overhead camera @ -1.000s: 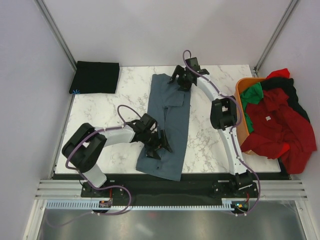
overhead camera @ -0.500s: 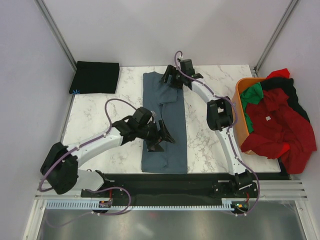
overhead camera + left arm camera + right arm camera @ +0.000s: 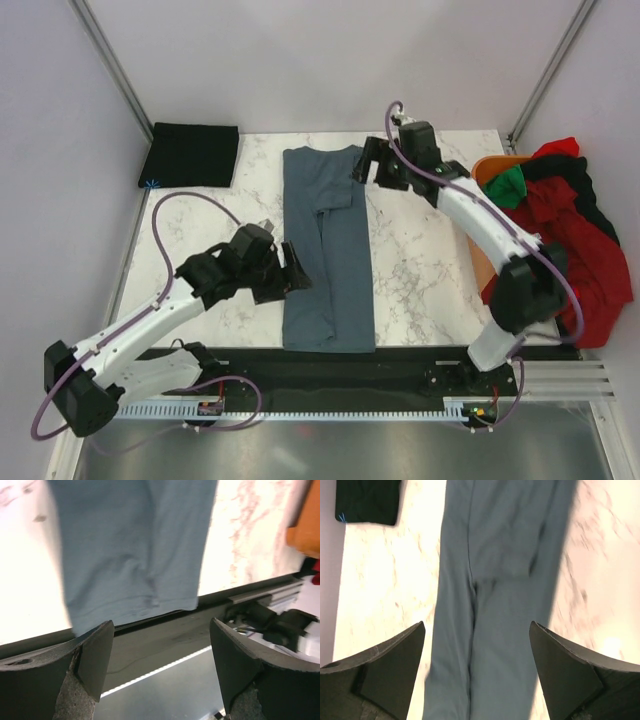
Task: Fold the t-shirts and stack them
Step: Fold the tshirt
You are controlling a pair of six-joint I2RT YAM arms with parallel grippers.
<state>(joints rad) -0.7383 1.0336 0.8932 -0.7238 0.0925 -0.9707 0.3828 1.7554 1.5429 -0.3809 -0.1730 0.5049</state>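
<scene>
A black t-shirt (image 3: 190, 154) lies folded in a neat flat square at the far left corner of the white marble desk (image 3: 420, 260). The right wrist camera shows it too (image 3: 367, 500), well apart from the other shirts.

The left arm (image 3: 150, 325) reaches in from the near left. The left jaws sit just beside the left edge of the blue-grey t-shirt (image 3: 328, 250), closer to its near end. They are wide apart and hold nothing. In the left wrist view the two dark fingers (image 3: 95, 660) have only air between them, and the shirt (image 3: 135, 545) lies past them on the desk.

The blue-grey t-shirt is in the middle of the desk. It lies flat in one long strip with its sides folded in. It runs from the far side of the desk to the near edge.

The right arm (image 3: 480, 215) bends over from the near right. The right jaws are by the far right corner of the blue-grey t-shirt. They are wide apart too and grip nothing. The right wrist view looks down on the shirt (image 3: 505, 580) between the fingers (image 3: 395, 665).

At the right side of the desk is an orange basket (image 3: 490, 170). A green t-shirt (image 3: 508, 187), a red t-shirt (image 3: 560, 250) and another black one (image 3: 590, 195) are heaped in it, and the red one spills over the side
</scene>
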